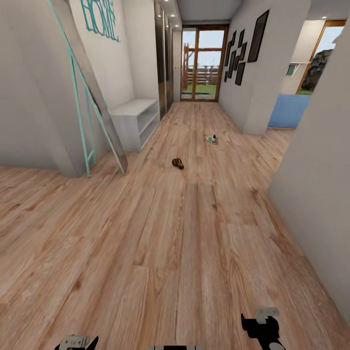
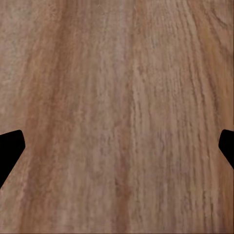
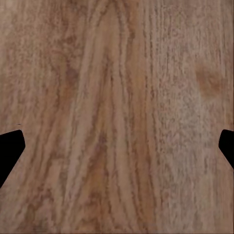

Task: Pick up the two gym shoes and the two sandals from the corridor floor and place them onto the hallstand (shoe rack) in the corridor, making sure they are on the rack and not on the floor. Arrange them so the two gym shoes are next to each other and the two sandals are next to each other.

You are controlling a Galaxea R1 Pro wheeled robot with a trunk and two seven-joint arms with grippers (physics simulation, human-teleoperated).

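Both claws hang empty and wide apart over bare floor, the shoes far down the corridor.

In each wrist view the left claw and right claw show dark fingertips at opposite edges with only wood grain between them, so nothing is gripped; they seem tucked low for driving, not reaching. In the head view both sit at the near edge of the corridor floor. Well ahead a brown sandal lies mid-floor, and beyond it, apart, a white gym shoe; whether either is a pair is too small to tell. A white bench stands against the wall, left of the shoes, behind a leaning mirror; it may not be the target rack.
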